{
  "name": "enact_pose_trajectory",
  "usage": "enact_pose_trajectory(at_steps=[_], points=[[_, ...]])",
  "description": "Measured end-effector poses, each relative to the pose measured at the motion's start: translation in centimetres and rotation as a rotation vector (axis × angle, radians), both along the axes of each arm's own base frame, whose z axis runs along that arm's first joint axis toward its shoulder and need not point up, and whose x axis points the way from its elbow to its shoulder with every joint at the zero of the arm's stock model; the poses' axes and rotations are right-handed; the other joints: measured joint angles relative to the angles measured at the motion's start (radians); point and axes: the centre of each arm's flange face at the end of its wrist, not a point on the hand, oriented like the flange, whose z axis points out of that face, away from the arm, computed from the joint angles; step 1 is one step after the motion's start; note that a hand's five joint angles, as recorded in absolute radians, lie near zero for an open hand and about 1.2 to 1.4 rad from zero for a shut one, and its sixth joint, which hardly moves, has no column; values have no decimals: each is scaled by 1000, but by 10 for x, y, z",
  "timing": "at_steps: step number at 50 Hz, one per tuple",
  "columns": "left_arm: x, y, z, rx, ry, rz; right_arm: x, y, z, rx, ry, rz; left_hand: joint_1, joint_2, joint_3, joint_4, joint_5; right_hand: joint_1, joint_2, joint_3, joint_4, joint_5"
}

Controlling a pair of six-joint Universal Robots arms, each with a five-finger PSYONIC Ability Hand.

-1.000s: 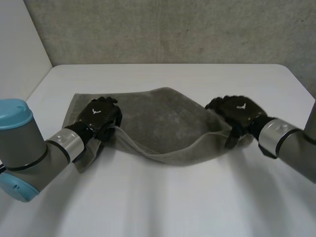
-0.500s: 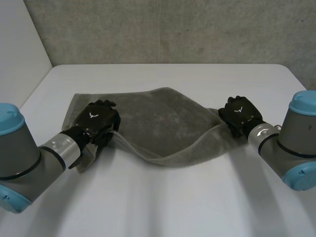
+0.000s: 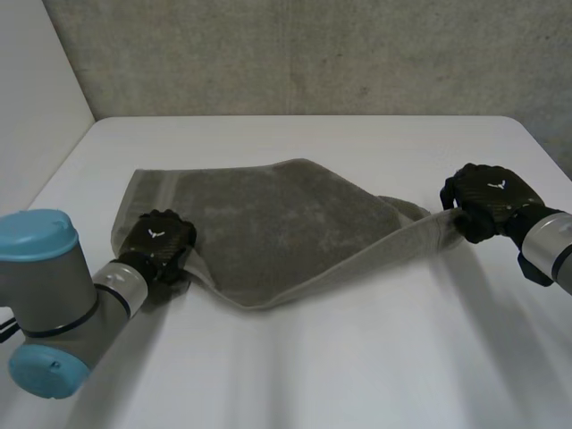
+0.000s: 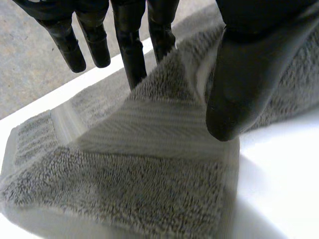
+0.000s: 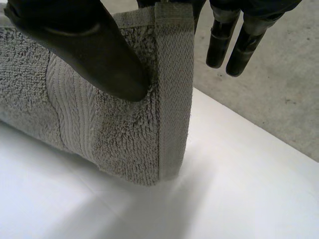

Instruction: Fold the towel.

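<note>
A grey towel (image 3: 286,223) lies rumpled across the white table (image 3: 313,366), with its near edge turned up along a fold. My left hand (image 3: 159,243) sits on the towel's near left corner. In the left wrist view a ridge of the towel (image 4: 149,164) rises between the thumb (image 4: 244,84) and the straight fingers (image 4: 130,55). My right hand (image 3: 487,198) holds the towel's right end, drawn out into a narrow strip. In the right wrist view the thumb (image 5: 84,45) presses the hemmed towel edge (image 5: 172,99) against the fingers behind it.
A grey concrete wall (image 3: 313,54) stands behind the table's far edge. Bare white table top stretches in front of the towel and to the right of my right hand.
My right hand has moved to the right, pulling the towel's right end out with it. My left hand has drawn back towards the near left corner. The towel lies stretched wider.
</note>
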Motion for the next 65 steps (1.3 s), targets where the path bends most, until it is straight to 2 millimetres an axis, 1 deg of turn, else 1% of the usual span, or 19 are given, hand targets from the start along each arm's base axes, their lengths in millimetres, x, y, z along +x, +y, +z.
enact_pose_trajectory(at_steps=[5, 10, 17, 21, 24, 30, 35, 41, 48, 53, 56, 62, 65], points=[[-7, 5, -3, -5, -23, -30, -2, -1, -1, 7, -8, -5, 0, 0, 0, 0, -2, 0, 0, 0, 0, 0], [-17, 9, -1, -24, -6, -48, -1, 0, -2, 12, -9, -4, 0, 0, 0, 0, -3, 0, 0, 0, 0, 0], [-38, 16, 11, -42, 101, -59, -1, 1, -4, 20, -10, -6, -37, -35, 0, 0, -37, 0, 0, 0, 0, 0], [-45, 21, 16, -37, 141, -69, -2, 1, -5, 23, -11, -7, -109, -115, 0, 0, -116, 0, 0, 0, 0, 0], [-47, 23, 16, -34, 153, -74, -2, 1, -5, 22, -11, -8, -114, -120, 0, 0, -126, 0, 0, 0, 0, 0], [-50, 19, 11, -28, 151, -76, -3, 0, -3, 17, -11, -10, -114, -121, 0, 0, -128, 0, 0, 0, 0, 0], [-52, 11, 0, -21, 132, -69, -3, -1, -3, 17, -11, -12, -114, -121, 0, 0, -128, 0, 0, 0, 0, 0], [-51, 5, -12, -29, 74, -46, -2, 0, -4, 24, -18, -13, -114, -121, 0, 0, -117, 0, 0, 0, 0, 0], [-45, 0, -15, -77, -11, 10, -2, 0, -3, 28, -28, -15, -113, -118, 0, 0, -98, 0, 0, 0, 0, 0], [-38, -7, -9, -134, -43, 69, -3, -1, -1, 21, -32, -19, -112, -118, 0, 0, -91, 0, 0, 0, 0, 0], [-31, -12, -1, -174, -51, 110, -4, -1, 5, 10, -41, -24, -112, -118, 0, 0, -86, 0, 0, 0, 0, 0], [-17, -20, 11, -219, -56, 165, -7, -2, 13, -6, -64, -38, -112, -118, 0, 0, -84, 0, 0, 0, 0, 0], [-12, -22, 14, -226, -60, 179, -8, -2, 16, -12, -70, -42, -112, -118, 0, 0, -83, 0, 0, 0, 0, 0]])
